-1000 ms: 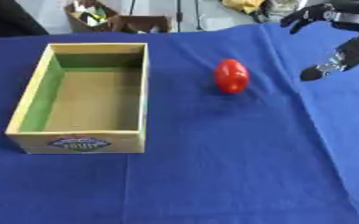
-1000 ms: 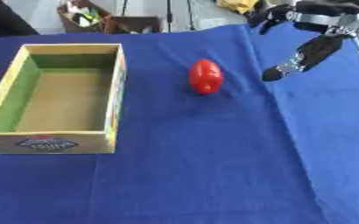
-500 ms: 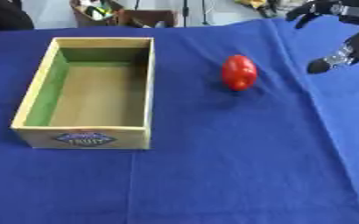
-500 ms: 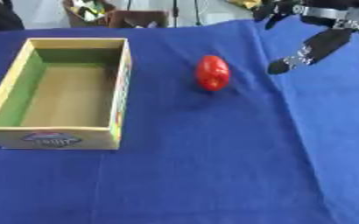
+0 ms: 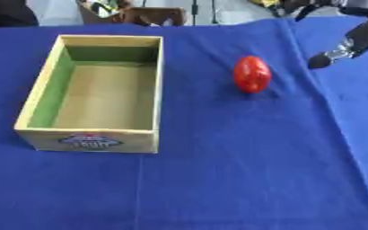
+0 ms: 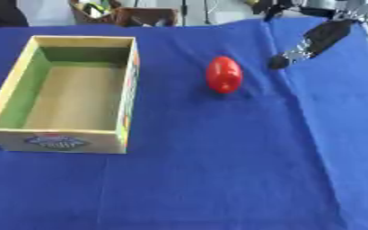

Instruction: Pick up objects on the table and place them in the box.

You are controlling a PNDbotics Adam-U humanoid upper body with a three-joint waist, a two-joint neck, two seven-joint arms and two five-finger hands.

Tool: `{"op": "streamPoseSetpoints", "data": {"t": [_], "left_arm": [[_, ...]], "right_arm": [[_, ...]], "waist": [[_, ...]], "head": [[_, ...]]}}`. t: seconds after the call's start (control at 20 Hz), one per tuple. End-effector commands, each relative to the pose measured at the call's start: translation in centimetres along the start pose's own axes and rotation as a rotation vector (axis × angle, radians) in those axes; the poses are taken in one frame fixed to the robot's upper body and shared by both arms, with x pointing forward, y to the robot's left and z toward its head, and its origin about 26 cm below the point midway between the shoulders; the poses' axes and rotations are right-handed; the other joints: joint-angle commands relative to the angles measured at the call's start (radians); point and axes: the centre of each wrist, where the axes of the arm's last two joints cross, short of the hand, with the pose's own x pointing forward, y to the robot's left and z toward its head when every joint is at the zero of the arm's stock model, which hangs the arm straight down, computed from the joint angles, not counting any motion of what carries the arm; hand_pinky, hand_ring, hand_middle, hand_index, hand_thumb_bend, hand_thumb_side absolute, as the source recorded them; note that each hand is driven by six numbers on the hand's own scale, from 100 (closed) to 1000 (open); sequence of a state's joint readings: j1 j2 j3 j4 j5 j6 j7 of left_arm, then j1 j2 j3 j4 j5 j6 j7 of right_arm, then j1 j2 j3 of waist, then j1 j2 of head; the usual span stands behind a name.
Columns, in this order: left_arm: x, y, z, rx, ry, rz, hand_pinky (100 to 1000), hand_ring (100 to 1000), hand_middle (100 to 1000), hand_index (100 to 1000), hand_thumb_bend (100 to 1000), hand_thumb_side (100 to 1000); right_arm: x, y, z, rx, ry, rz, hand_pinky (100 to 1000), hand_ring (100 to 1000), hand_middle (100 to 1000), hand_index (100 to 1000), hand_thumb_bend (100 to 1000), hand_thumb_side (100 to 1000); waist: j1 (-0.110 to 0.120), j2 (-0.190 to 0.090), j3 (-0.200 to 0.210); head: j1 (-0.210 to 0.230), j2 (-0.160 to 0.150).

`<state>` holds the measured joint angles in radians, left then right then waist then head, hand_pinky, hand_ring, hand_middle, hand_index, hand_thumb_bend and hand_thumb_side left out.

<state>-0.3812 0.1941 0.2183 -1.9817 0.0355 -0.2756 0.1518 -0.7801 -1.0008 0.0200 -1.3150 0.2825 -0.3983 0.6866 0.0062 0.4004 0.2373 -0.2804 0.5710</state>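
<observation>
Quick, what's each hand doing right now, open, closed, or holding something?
Left hand: not in view.
Right hand: open, fingers extended, holding nothing, up at the far right beyond the red object.

A lab or test room is suggested: the bench (image 5: 218,179) is draped with a creased blue cloth (image 6: 218,170), and beyond its far edge a pale floor (image 5: 218,11) and cluttered brown boxes (image 5: 140,13) are seen.
</observation>
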Motion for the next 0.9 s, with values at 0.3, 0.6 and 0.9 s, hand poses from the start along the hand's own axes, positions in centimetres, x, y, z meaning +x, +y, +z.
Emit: {"op": "streamPoseSetpoints", "data": {"t": [0.3,0.6,0.9], "left_arm": [[0.8,0.0,-1.0,-0.022,-0.048,0.003,139,461,536,653,100,922],[0.8,-0.2,-1.1,-0.023,-0.054,0.011,138,461,536,653,100,922],[0.8,-0.2,-1.2,-0.024,-0.058,0.015,137,461,537,653,100,922]], "right_arm": [[-1.0,-0.8,0.4,0.001,0.057,0.055,925,855,906,1000,744,647],[-1.3,-0.6,0.2,-0.019,0.067,0.060,924,850,904,1000,748,660],[-1.7,-0.6,0.3,-0.028,0.090,0.069,926,854,909,1000,755,661]], "waist": [[-0.005,0.001,0.027],[-0.004,0.015,0.041],[-0.004,0.025,0.054]], "head": [[-0.032,-0.038],[-0.047,-0.055],[-0.064,-0.066]]}}
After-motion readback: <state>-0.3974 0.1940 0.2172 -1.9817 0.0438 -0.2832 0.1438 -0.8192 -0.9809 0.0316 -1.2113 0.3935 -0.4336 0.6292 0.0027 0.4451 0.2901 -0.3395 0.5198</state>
